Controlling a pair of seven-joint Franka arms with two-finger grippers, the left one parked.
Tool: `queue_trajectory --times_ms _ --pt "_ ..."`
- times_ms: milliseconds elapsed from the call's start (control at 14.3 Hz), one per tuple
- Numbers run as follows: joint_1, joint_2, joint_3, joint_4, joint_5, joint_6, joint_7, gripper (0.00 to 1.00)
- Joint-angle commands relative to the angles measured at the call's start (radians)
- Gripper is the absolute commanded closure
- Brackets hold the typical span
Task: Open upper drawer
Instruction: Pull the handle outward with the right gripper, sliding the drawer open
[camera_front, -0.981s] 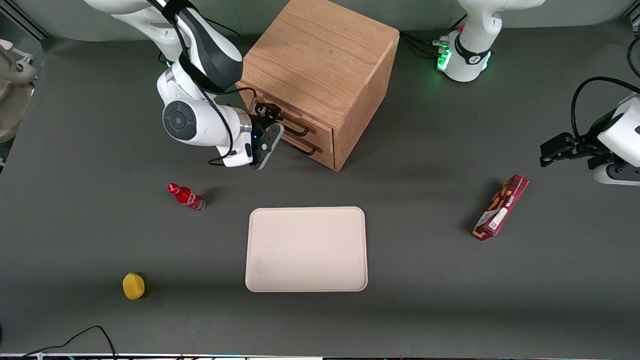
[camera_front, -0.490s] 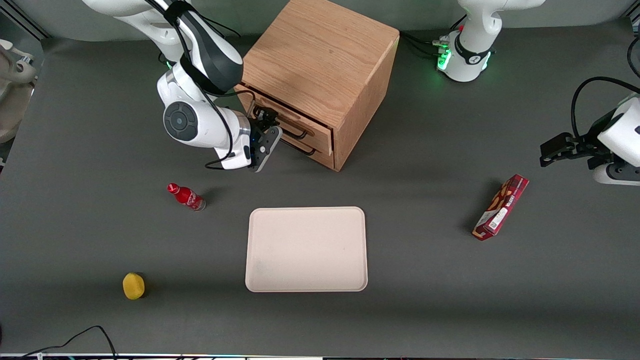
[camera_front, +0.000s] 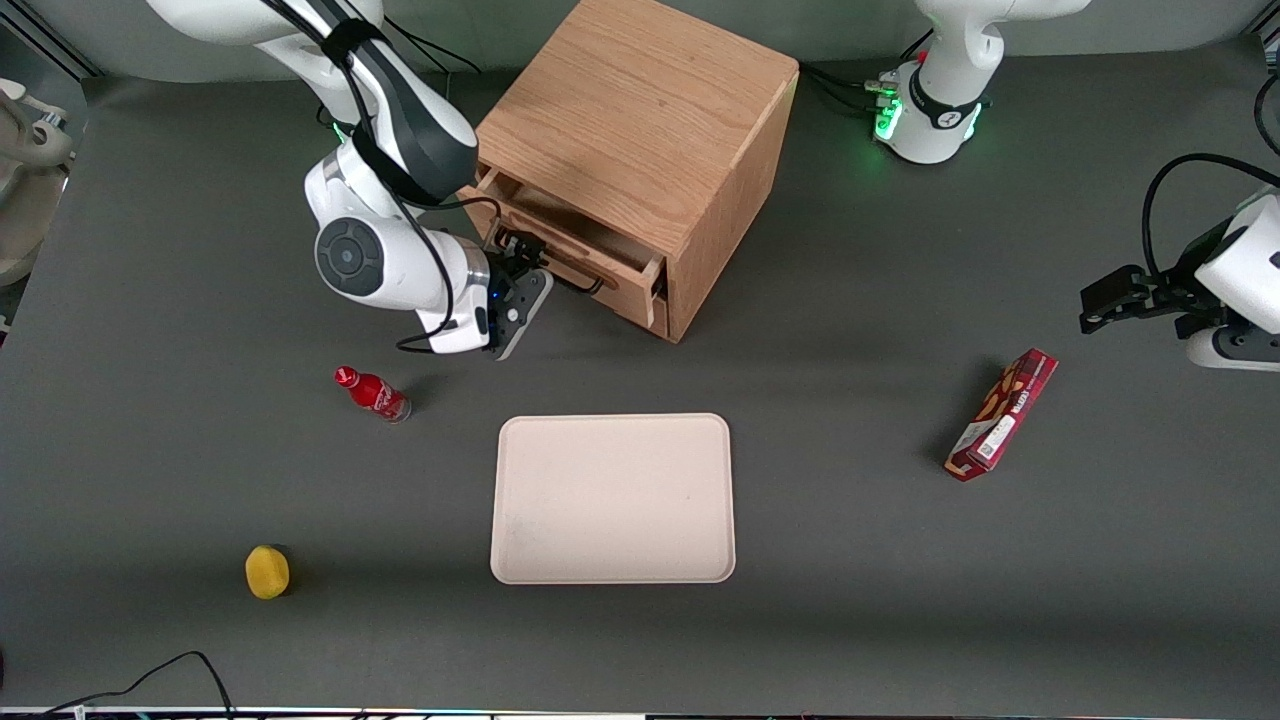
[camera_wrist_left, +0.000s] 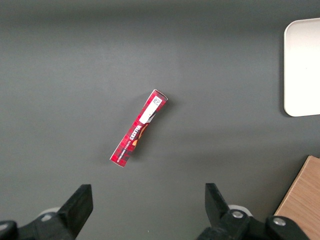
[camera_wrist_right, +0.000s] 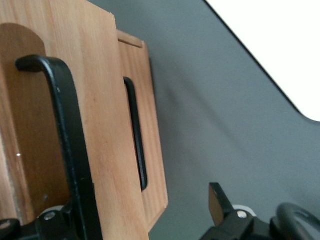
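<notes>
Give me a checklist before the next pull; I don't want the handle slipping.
1. Upper drawer partly out: ok.
2. Handle between the fingers of the open end effector, in front of the drawer: ok.
3. Firm hold on the handle: no.
4. Lower drawer left in: ok.
5. Bottle and tray apart from the pull path: ok.
6. Travel left: cannot tell.

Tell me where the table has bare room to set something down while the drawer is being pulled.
The cream tray holds nothing. Bare tabletop lies between it and the red snack box, and between the yellow sponge and the red bottle. It is crowded in front of the cabinet: the gripper is on the part-open upper drawer's handle.
</notes>
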Motion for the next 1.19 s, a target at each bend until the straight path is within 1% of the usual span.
queue_trajectory --times_ms 0,140,210,350,490,631,701,841,981,1121 --pt "-0.001 0.047 -0.004 0.057 -0.03 -0.008 0.008 0.0" --pt "-0.001 0.059 -0.027 0.078 -0.042 -0.022 0.006 0.0" --pt "-0.001 0.068 -0.028 0.097 -0.056 -0.036 0.006 0.0" --pt "-0.001 0.087 -0.03 0.133 -0.06 -0.067 0.006 0.0" --pt "-0.001 0.098 -0.05 0.158 -0.08 -0.091 0.005 0.0" --pt "-0.001 0.108 -0.061 0.187 -0.085 -0.122 0.003 0.0" --pt "-0.001 0.108 -0.062 0.187 -0.097 -0.122 -0.007 0.0" --pt "-0.001 0.114 -0.065 0.192 -0.1 -0.123 -0.017 0.0" --pt "-0.001 0.116 -0.07 0.195 -0.14 -0.125 -0.02 0.0" --pt "-0.003 0.127 -0.071 0.206 -0.151 -0.127 -0.02 0.0"
